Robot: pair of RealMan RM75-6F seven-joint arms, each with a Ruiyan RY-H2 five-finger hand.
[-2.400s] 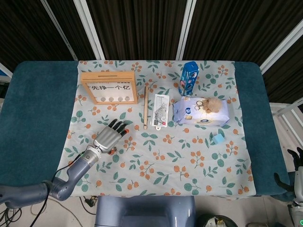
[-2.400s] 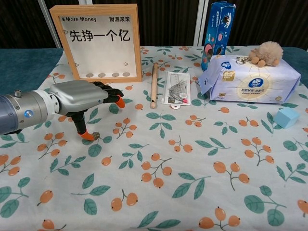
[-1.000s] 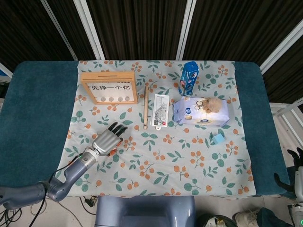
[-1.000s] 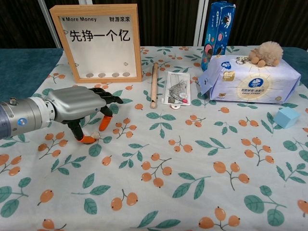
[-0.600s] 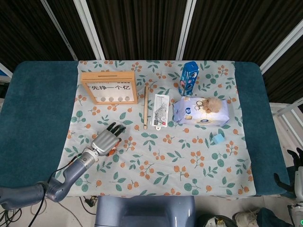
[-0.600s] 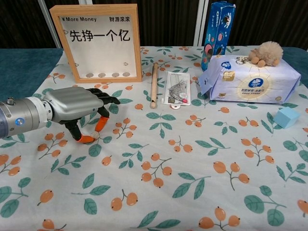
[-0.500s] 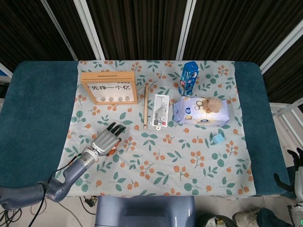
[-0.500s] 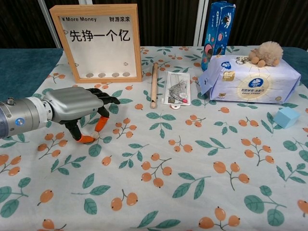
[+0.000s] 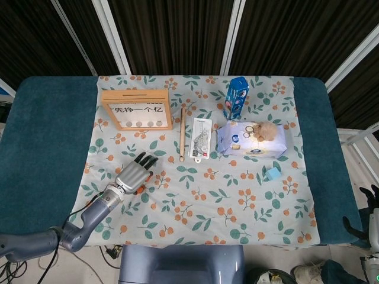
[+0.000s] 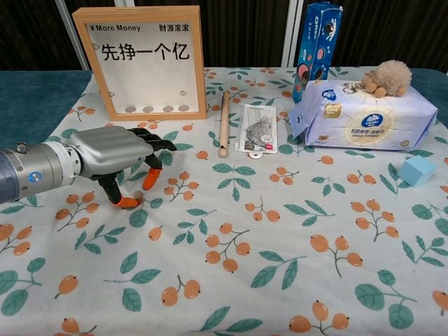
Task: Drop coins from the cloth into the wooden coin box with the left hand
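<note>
Chest view: left robot hand (image 10: pixel 115 157) reaches in from the left, low over the floral cloth (image 10: pixel 266 231), palm down.
Left robot hand state: fingers spread and curved downward, orange-tipped thumb and one fingertip (image 10: pixel 149 183) touching or nearly touching the cloth with a gap between them; nothing visibly clamped.
Coin: a small coin (image 10: pixel 138 197) lies on the cloth just beside the thumb tip; whether the thumb touches it cannot be told.
Wooden coin box: wooden coin box (image 10: pixel 143 61) stands upright at the back left of the cloth, well behind the left robot hand, a row of coins showing along the bottom of its window.
Head view: the right robot hand (image 9: pixel 370 207) shows only as a sliver at the right edge, off the surface (image 9: pixel 47 136); cannot tell whether its fingers are apart or together.
Other things: a wooden stick (image 10: pixel 224 123) lies just right of the box; a packaged card (image 10: pixel 257 128), a tissue pack (image 10: pixel 364 119) with a plush toy (image 10: pixel 386 77) on it, a blue carton (image 10: pixel 316 42), a small blue block (image 10: pixel 416 170).
</note>
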